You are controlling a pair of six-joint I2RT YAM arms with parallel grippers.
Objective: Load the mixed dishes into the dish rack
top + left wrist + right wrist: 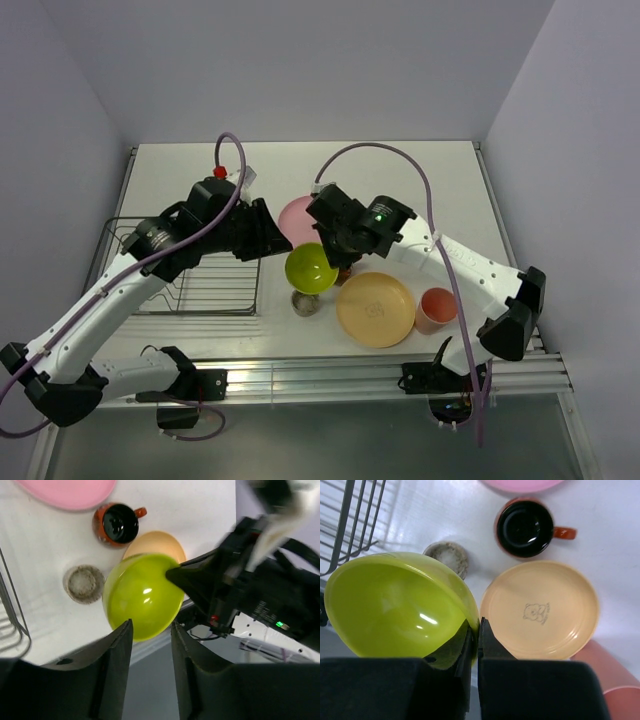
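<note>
Lime-green bowl [395, 600], centre frame: rim pinched thinly by right gripper [474, 630], so it may pivot or slip. Left gripper [151, 626]: fingers spread, empty, close by; likely collision risk.

White table [400, 170]; lavender walls [300, 60] on three sides; aluminium rail [330, 375] along near edge.

We see the lime-green bowl [311, 268] tilted, its rim pinched by the right claw [475, 630]. On the counter [400, 170] lie the pink plate [297, 215], yellow-orange plate [375, 309], salmon-pink cup [436, 309], tiny beige-grey cup [306, 303] and red-orange mug [525, 528]. The dark wire dish rack [200, 290] sits left.
</note>
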